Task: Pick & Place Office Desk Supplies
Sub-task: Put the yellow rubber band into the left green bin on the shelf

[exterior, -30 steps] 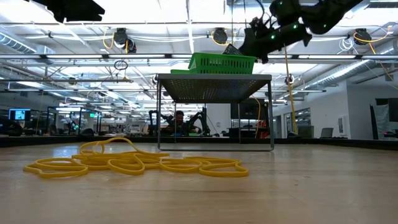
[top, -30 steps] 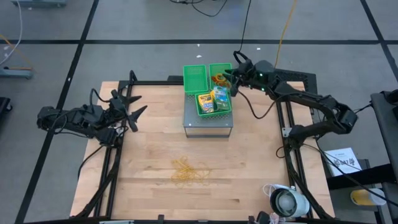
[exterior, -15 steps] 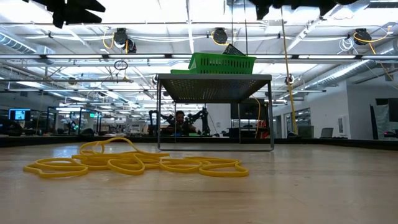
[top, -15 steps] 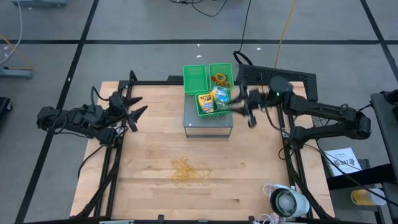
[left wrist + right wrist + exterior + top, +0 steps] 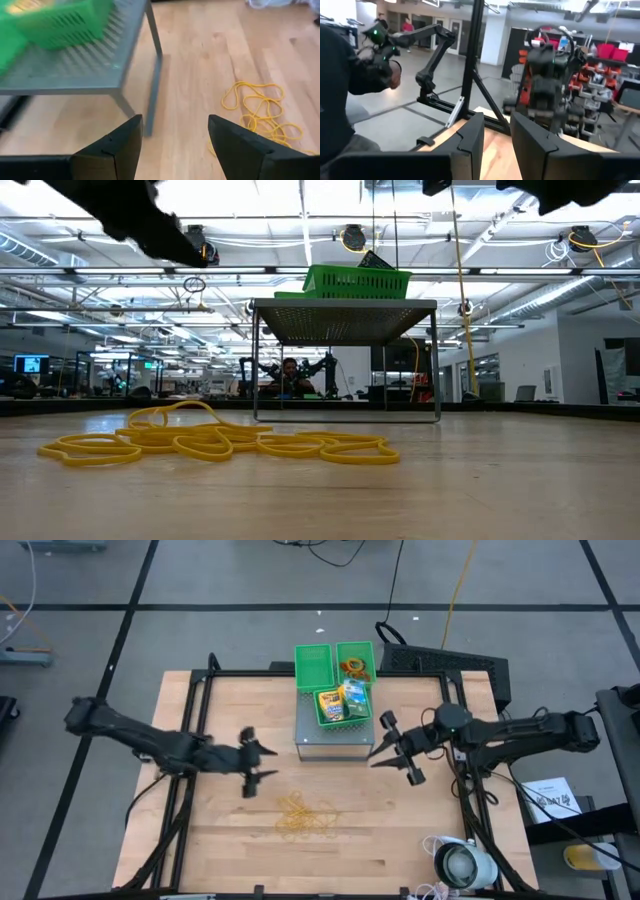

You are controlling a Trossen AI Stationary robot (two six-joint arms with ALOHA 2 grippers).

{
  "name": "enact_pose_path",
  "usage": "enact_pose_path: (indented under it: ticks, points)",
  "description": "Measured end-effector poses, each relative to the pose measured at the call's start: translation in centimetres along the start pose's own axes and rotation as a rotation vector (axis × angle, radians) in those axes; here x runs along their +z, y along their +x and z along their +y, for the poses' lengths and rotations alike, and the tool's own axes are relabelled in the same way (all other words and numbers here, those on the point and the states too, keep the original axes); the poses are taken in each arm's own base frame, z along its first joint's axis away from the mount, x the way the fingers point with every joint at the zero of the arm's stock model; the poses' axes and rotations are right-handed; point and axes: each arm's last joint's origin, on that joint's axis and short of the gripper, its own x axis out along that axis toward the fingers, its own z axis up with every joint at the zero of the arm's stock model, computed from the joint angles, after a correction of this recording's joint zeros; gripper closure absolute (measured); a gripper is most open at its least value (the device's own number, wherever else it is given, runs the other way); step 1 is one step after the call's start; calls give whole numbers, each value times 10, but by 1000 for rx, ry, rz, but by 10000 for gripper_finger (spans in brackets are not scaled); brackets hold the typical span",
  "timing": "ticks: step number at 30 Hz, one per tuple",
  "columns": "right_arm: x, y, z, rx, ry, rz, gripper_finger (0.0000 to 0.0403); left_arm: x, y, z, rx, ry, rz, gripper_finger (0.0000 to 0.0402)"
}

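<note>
We see the left gripper stretched out over the table, hovering between the frame edge and the grey stand, its jaws spread apart and empty; from its wrist camera the two dark fingers frame bare wood, a stand leg and the rubber bands off to one side. The right gripper hangs just beside the stand on the other side, its jaws parted by a narrow gap and holding nothing; its wrist camera looks out across the room, where the fingers stand close together with only a slim gap. The rubber bands lie in a loose yellow tangle on the wood, in front of the stand and nearer the left gripper than the right, touched by neither. On the stand sit the green bins: one holds the crayon box and the packet side by side, another holds rings. In the low view the bands rest flat on the tabletop in front of the stand. A white round device sits at the table's near right corner.
</note>
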Motion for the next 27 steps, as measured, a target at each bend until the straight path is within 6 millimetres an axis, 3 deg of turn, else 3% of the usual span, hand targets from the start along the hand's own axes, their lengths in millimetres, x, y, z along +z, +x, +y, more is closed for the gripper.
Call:
enact_pose_path:
  ticks: [8, 14, 19, 27]
  points:
    - [-13, -2, 10, 28, 0, -16, 320, -29, 64, -31, -160, 51, 215, 170]
    - [-22, -2, 16, 55, 16, 6, 319, -44, 98, -52, -267, 55, 212, 170]
    - [-24, -2, 19, 68, 11, 6, 321, -54, 113, -60, -302, 49, 220, 170]
    - [-22, -3, 20, 70, 13, 0, 323, -60, 115, -60, -287, -9, 272, 170]
